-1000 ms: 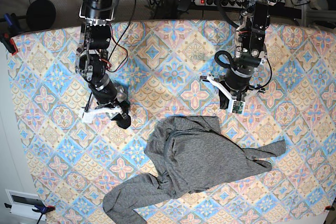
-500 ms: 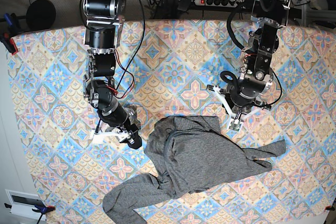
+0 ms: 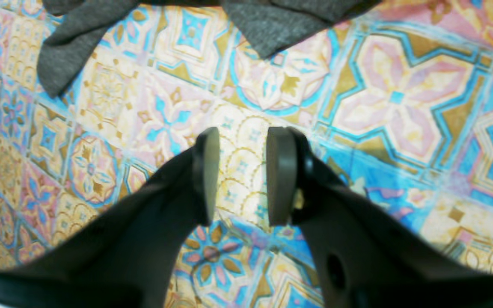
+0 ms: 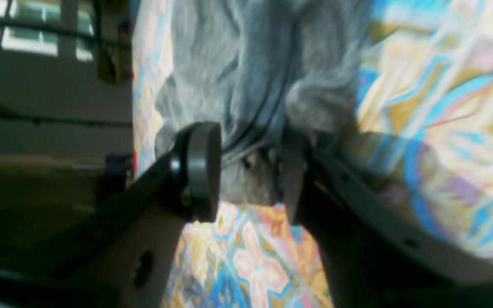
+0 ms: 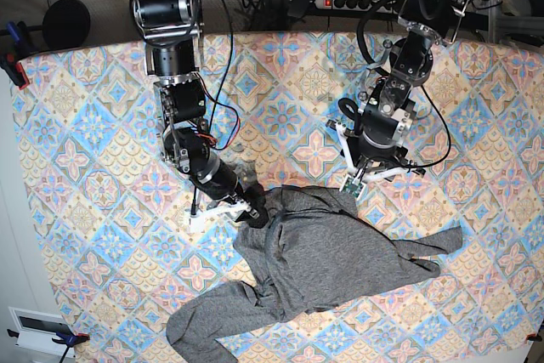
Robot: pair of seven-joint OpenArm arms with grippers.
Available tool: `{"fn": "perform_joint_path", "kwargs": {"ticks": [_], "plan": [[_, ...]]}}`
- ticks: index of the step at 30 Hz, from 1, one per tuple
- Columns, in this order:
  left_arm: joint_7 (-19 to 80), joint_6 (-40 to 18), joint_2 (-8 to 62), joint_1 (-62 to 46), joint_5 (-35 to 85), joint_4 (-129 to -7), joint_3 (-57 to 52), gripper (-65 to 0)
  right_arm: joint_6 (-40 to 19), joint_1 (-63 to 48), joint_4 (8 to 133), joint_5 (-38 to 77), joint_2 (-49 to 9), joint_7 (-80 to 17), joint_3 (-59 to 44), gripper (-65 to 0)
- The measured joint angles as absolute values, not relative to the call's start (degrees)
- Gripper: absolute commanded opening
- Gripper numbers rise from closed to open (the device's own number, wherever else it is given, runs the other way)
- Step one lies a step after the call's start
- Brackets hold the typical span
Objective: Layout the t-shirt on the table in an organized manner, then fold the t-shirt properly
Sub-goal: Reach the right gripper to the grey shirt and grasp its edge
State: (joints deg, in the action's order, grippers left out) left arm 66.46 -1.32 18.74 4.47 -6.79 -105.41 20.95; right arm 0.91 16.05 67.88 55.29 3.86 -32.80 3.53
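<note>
The table (image 5: 85,125) was big and covered with a cloth of blue, pink and cream diamond tiles with flowers. Black cables and a power strip (image 5: 348,2) lay behind its far edge.

The t-shirt (image 5: 314,252) lay in a grey crumpled heap near the front of the table. One long sleeve trailed to the front corner and the other stuck out to the side. It was not flat yet, so the laying out had hardly begun.

A second before, both arms had been back from the shirt. Now they had come close. The right gripper (image 5: 252,214) had slid across the cloth to the shirt's edge. In its own camera, its two fingers (image 4: 201,171) stood apart with a bunch of grey cloth between them. They had not squeezed it, so it held nothing yet.

The left gripper (image 5: 353,189) had turned and come down near the top edge of the shirt. Its fingers (image 3: 206,171) had been shut a moment ago and now stood partly apart over bare table, holding nothing. The shirt's edge lay just ahead of it.

It looked like both arms were getting ready to pinch the shirt and pull it out flat.
</note>
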Motion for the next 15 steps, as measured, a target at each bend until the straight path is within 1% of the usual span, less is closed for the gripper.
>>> {"fn": "perform_joint_path", "kwargs": {"ticks": [2,4,5,8,11,15], "plan": [[66.48,-3.70,18.74,4.45,-7.05,-105.41,20.95,-47.8,1.13,16.08,67.88,55.09,3.75,-31.27,6.17,-42.5],[66.46,-4.73,18.74,4.45,-7.16,-105.41,20.95,-47.8,1.10,16.10,67.88,55.11,3.81,-31.05,8.54,-42.5],[66.43,-4.71,18.72,4.47,-7.20,-105.25,20.95,-47.8,1.15,16.10,67.88,55.09,3.84,-31.05,9.41,-42.5],[66.46,-5.17,18.74,4.45,-7.18,-104.20,20.82,-47.8,3.70,16.08,67.85,55.11,3.81,-30.94,12.27,-42.5],[66.43,-5.19,18.61,4.43,-6.96,-103.02,19.73,-47.8,3.70,16.19,67.64,55.11,3.70,-30.89,14.87,-42.5],[66.08,-5.17,18.92,4.43,-7.35,-102.24,19.18,-47.8,3.51,16.38,66.96,55.18,3.95,-30.87,15.77,-42.5]]}}
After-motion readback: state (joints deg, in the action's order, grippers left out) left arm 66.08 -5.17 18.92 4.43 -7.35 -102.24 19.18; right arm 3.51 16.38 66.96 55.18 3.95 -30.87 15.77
